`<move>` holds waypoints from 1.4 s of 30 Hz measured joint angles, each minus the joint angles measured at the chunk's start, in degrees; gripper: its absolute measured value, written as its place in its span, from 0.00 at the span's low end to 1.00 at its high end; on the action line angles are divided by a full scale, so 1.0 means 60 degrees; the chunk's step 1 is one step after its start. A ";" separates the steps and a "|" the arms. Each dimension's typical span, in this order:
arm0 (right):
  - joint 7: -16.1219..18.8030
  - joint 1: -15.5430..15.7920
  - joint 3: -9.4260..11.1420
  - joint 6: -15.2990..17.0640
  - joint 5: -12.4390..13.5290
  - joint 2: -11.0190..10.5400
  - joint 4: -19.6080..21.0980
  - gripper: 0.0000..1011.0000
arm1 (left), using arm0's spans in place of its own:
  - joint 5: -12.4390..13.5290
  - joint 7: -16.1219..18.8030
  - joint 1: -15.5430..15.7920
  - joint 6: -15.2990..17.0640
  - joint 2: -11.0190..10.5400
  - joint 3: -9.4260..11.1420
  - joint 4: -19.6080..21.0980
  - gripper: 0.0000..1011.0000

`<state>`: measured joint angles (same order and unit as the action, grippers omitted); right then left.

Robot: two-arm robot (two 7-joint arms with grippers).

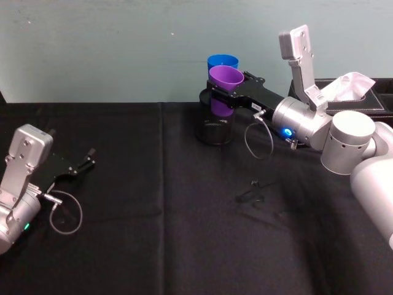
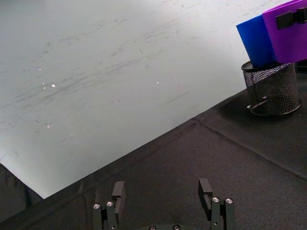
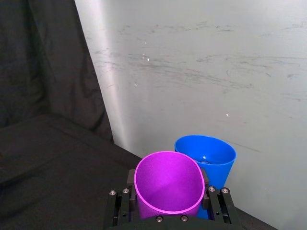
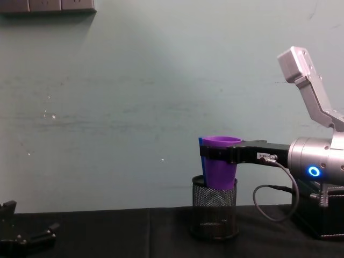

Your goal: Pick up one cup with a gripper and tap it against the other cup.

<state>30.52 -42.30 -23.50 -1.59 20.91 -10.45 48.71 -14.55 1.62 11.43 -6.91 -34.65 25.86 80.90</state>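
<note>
The purple cup [image 1: 226, 78] hangs upright in the air at the back of the table, and my right gripper [image 1: 222, 97] is shut on its sides. Just behind it, and touching it or nearly so, stands the blue cup [image 1: 222, 61]. In the right wrist view the purple cup [image 3: 168, 184] sits between the black fingers [image 3: 120, 206], with the blue cup [image 3: 211, 155] beyond it. The chest view has the purple cup [image 4: 220, 172] hiding nearly all of the blue one. My left gripper [image 1: 83, 166] rests open at the table's left, also in its own view [image 2: 162, 191].
A black wire-mesh pen holder [image 1: 215, 129] stands under the two cups; the blue cup [image 2: 256, 40] seems to rise from it [image 2: 271, 88]. A black tissue box [image 1: 353, 92] sits at the back right. A small dark shadow [image 1: 252, 193] lies mid-table on the black cloth.
</note>
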 joint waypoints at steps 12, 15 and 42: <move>0.0001 0.0000 0.0001 0.0001 0.0000 0.0000 0.0000 0.72 | 0.0000 0.0000 0.0000 0.0000 0.0000 0.0000 0.0000 0.99; 0.0001 0.0000 0.0001 0.0001 0.0000 0.0000 -0.0001 0.72 | 0.0000 0.0000 0.0000 0.0000 0.0000 -0.0001 0.0000 0.99; 0.0001 0.0000 0.0001 0.0001 0.0000 0.0000 -0.0001 0.72 | 0.0000 0.0000 0.0000 0.0000 0.0000 0.0000 0.0000 0.99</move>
<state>30.53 -42.31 -23.49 -1.58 20.91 -10.45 48.71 -14.55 1.62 11.43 -6.91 -34.65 25.86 80.90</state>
